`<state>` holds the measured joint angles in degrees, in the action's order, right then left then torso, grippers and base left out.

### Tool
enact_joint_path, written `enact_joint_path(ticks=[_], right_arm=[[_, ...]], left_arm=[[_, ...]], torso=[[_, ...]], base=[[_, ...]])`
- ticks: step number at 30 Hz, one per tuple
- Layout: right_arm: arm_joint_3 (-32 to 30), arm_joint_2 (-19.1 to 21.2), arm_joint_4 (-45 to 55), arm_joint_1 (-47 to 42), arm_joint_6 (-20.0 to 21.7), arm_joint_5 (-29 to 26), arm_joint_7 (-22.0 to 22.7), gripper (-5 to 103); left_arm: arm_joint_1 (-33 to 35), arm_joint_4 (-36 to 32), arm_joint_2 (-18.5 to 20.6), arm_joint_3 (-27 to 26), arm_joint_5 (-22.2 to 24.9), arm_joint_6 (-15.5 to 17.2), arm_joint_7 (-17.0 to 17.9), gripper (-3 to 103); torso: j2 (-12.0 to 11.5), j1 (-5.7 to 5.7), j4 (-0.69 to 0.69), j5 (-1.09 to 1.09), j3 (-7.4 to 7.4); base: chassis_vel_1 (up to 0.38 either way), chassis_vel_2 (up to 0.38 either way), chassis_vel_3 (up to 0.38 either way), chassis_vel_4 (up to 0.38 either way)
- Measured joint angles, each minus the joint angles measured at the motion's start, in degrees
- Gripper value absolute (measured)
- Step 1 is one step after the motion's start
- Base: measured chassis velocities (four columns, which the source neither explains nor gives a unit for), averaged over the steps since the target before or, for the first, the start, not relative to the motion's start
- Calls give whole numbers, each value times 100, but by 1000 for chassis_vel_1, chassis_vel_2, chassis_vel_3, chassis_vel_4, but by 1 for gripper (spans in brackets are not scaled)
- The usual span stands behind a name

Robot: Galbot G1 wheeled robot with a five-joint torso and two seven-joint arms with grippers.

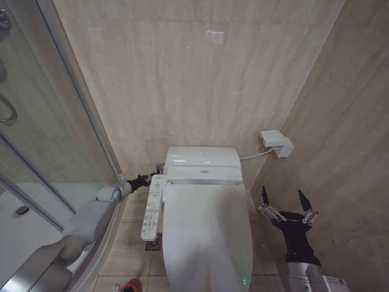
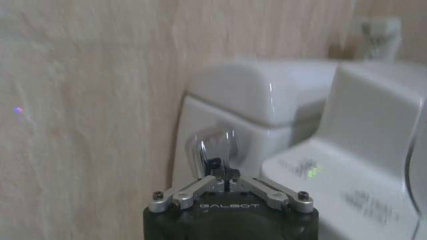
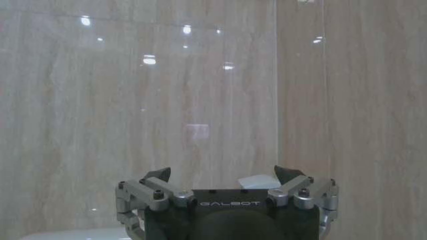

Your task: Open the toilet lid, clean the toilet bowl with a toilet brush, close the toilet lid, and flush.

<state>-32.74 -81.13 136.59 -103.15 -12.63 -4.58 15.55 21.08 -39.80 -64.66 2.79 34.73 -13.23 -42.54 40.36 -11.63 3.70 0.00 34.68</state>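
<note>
The toilet lid (image 1: 206, 237) lies closed, a glossy white oval covering the toilet bowl, which is hidden beneath it. My left gripper (image 1: 141, 180) reaches in beside the toilet's left rear corner. In the left wrist view this left gripper (image 2: 224, 176) is shut, its tips against a shiny chrome flush knob (image 2: 215, 145) on the side of the white tank (image 2: 267, 95). To the right of the toilet, my right gripper (image 1: 285, 204) hangs open and holds nothing; in the right wrist view the right gripper (image 3: 223, 174) faces the beige wall. The toilet brush is out of view.
A white control panel (image 1: 153, 207) runs along the toilet's left side. The glass shower enclosure (image 1: 36, 152) stands close on the left. A white wall box (image 1: 276, 143) with a cable sits right of the tank (image 1: 203, 164). A small red cup (image 1: 129, 286) is at the floor's front edge.
</note>
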Motion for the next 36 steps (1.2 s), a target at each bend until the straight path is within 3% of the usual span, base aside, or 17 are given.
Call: enact_joint_path(ticks=[2,5,6,10,11,12,15,16,19,20,21,24,26,27,34,35,36], right_arm=[[0,0,1,0,0,0,1,100],[0,1,0,0,0,0,0,100],[0,1,0,0,0,0,0,100],[0,1,0,0,0,0,0,100],[0,1,0,0,0,0,0,100],[0,0,0,0,0,0,0,100],[0,1,0,0,0,0,0,100],[0,1,0,0,0,0,0,100],[0,1,0,0,0,0,0,100],[0,1,0,0,0,0,0,100],[0,0,0,0,0,0,1,100],[0,1,0,0,0,0,0,100],[0,0,0,0,0,0,0,100],[0,1,0,0,0,0,-1,100],[0,1,0,0,0,0,-1,100],[0,0,0,0,0,0,-1,100],[-1,1,0,0,0,0,0,100]], left_arm=[[208,-341,75,-140,100,32,220,0],[788,-1370,257,-584,300,2,1237,0],[788,-1370,257,-584,300,2,1237,0],[1321,-2708,424,-876,362,-238,2796,0],[1321,-2708,424,-876,362,-238,2796,0],[1444,-3029,437,-924,278,-212,3295,0],[1957,-4296,525,-1099,181,447,4649,0],[1957,-4296,525,-1099,181,447,4649,0],[2639,-5471,619,-1469,86,1153,5333,0],[2639,-5471,619,-1469,86,1153,5333,0],[2911,-5880,651,-1665,23,1347,5479,11],[3859,-7083,715,-2350,-176,1820,5622,11],[4134,-7337,717,-2506,-215,1898,5623,11],[4639,-7722,703,-2830,-293,2015,5589,37],[6455,-9017,333,-4226,-960,1984,5044,37],[6833,-9234,200,-4453,-1034,1898,4900,64],[7145,-9387,69,-4617,-1100,1801,4783,64]], torso=[[0,-2,4,-1,0],[0,-2,3,-2,1],[0,-2,3,-2,1],[0,-1,-1,0,0],[0,-1,-1,0,0],[0,-1,-2,0,0],[0,-1,-1,0,0],[0,-1,-1,0,0],[0,0,-4,0,0],[0,0,-4,0,0],[0,0,-3,1,0],[1,0,-3,1,-1],[1,1,-4,2,-1],[1,1,-5,0,0],[2,1,-4,0,-1],[2,1,-2,1,-1],[2,1,-4,1,-1]], base=[[0,0,0,0],[0,0,0,0],[0,0,0,0],[0,0,0,0],[0,0,0,0],[0,0,0,0],[0,0,0,0],[0,0,0,0],[0,0,0,0],[0,0,0,0],[0,0,0,0],[0,0,0,0],[0,0,0,0],[0,0,0,0],[0,0,0,0],[0,0,0,0],[0,0,0,0]])
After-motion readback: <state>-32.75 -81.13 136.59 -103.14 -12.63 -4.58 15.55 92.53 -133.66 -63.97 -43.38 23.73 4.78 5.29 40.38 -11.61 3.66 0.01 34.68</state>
